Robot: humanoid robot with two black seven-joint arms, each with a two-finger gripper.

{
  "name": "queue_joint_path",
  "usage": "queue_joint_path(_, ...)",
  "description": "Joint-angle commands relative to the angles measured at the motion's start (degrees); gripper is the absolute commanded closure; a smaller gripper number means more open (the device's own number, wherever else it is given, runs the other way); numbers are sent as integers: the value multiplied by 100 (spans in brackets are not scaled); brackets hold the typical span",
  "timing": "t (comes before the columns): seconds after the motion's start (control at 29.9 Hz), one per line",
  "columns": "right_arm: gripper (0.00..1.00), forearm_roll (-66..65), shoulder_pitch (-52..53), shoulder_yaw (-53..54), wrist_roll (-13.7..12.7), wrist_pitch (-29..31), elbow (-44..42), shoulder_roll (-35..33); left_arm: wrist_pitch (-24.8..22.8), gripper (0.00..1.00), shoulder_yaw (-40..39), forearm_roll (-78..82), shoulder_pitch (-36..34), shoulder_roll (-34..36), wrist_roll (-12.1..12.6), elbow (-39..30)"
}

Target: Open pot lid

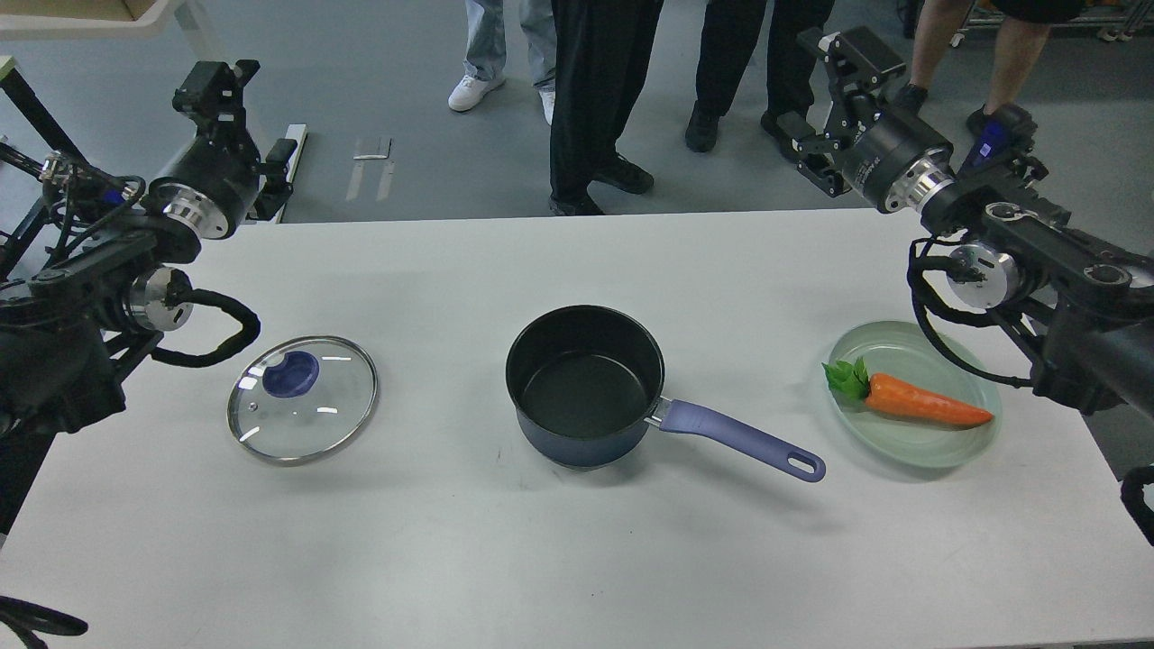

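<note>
Our small dark navy saucepan (584, 386), matte black inside, stands uncovered mid-surface (559, 559); its round clear glass lid (302, 398) (steel-rimmed, lavender knob) lies flat well to its left. Both pincers, left (216, 77) and right (825, 99), hang raised holding nothing; both are wide open.

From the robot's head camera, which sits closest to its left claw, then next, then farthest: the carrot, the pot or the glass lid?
Measured from the left gripper:
1. The lid, lying on the table's left side.
2. The pot, uncovered, at the middle.
3. The carrot, on the green plate, far right.
</note>
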Motion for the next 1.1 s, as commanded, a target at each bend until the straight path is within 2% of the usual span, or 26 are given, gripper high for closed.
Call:
queue_joint_path(0.0, 0, 859, -85, 559, -15, 6, -576, 548, -116, 1, -112, -63, 112, -77, 0, -9)
queue_joint_path(0.23, 0, 1512, -269, 1737, -15, 6, -736, 1032, -292, 1, -1131, -186, 359, -323, 0, -9)
queue_joint_path(0.4, 0, 1881, -621, 2433, -67, 50, -736, 1428, -301, 1, -1361, -186, 464, -438, 0, -9)
queue_joint_path(1.07, 0, 2206, -876, 2609, -41, 59, -727, 1455, -310, 1, -1581, -353, 570, -341, 0, -62)
